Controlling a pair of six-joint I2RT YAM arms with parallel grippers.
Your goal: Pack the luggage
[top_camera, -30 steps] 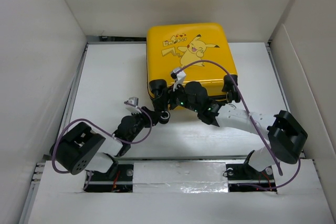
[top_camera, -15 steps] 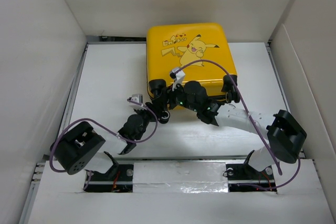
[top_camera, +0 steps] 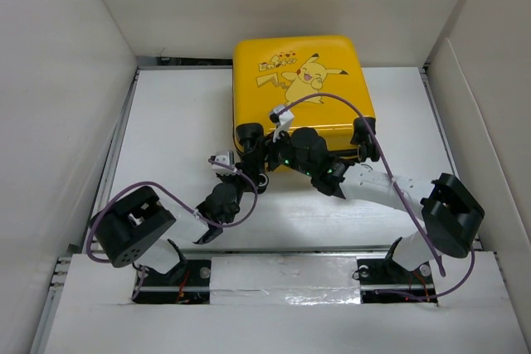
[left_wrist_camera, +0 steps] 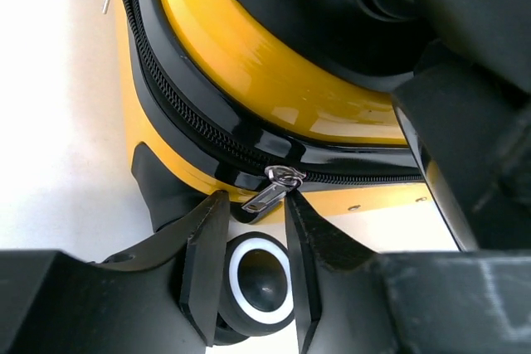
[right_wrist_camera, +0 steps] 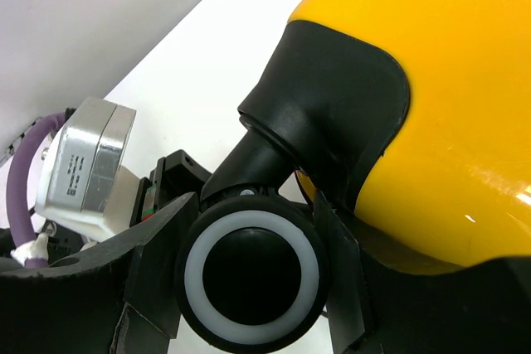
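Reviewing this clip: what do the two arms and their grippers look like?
Both the left arm and right arm have bulky black joint housings joined by white links. A purple cable loops along each. The left gripper and right gripper have flat, angular black fingers. A silver camera box with a printed label sits at the left wrist.

We find the luggage [top_camera: 299, 93] lying flat at the far middle of the table [top_camera: 174, 113]. At its near left corner, the right gripper [right_wrist_camera: 253, 230] straddles a wheel [right_wrist_camera: 251, 275]; the left gripper [left_wrist_camera: 249, 213], just before it, flanks the zip pull [left_wrist_camera: 270, 192] on the side seam.
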